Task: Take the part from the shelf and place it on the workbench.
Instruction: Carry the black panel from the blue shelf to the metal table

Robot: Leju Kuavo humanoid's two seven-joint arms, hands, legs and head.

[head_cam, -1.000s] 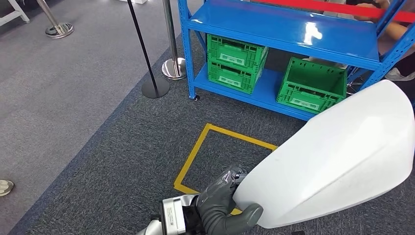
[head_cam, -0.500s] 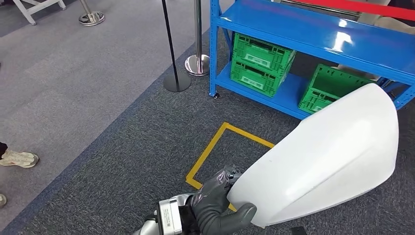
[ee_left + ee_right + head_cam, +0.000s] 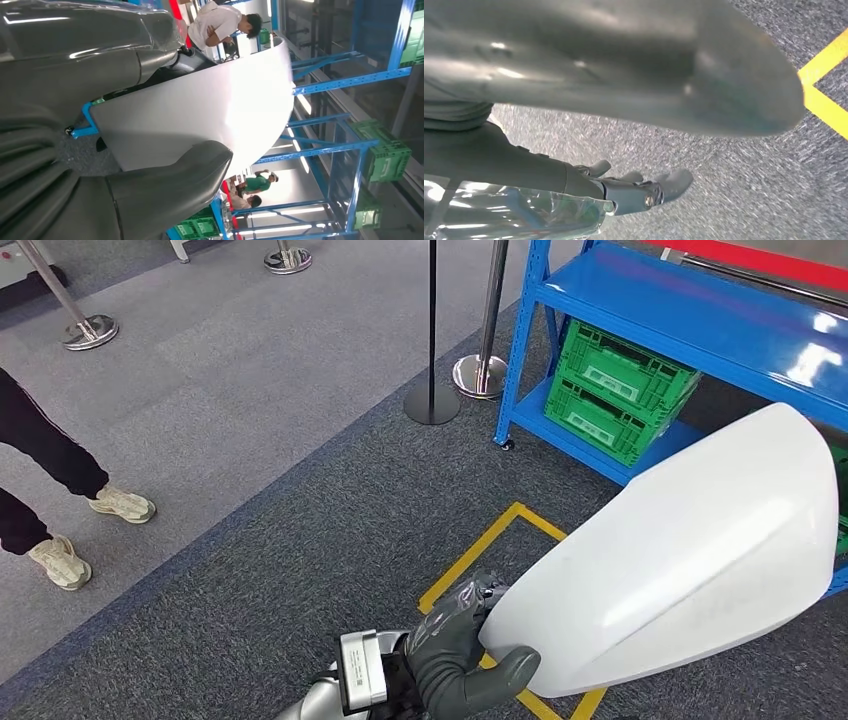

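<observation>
Part: the large white curved part is held above grey carpet.
Left hand: clasped on its lower edge (thumb underneath).
Right hand: fingers apart, nothing held.

right robot hand: fingers apart, holding nothing | grey carpet | yellow tape

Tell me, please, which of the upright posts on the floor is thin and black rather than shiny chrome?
It is the black post on the flat dark disc base, just left of the chrome post beside the blue shelf; the others are polished metal.
</observation>
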